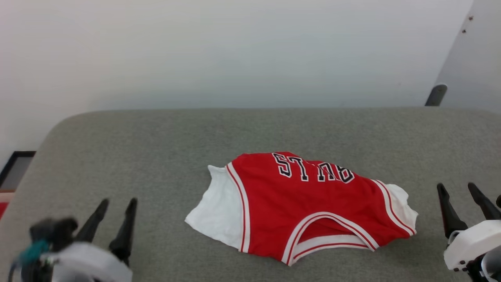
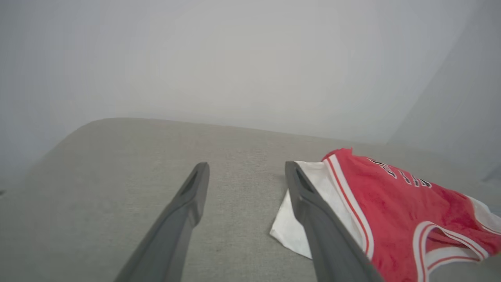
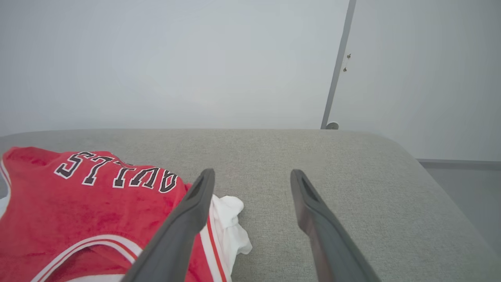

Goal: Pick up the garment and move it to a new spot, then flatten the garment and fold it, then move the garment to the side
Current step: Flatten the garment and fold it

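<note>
Head view shows the jersey (image 1: 309, 203) lying mid-surface (image 1: 156, 141), apparently not yet flattened or folded, left end effector (image 1: 119, 200) and right end effector (image 1: 456, 185) open and empty over the surface's near corners; flattening, folding and moving aside probably remain.

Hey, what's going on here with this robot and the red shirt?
A two-armed robot is at a grey padded table with a red jersey lying in the middle of it. Nothing is being held right now. The left hand and the right hand are both open, one on each side of the jersey and clear of it. The jersey lies neck opening toward the robot, white sleeves out to the sides, somewhat rumpled rather than smoothed flat.
</note>
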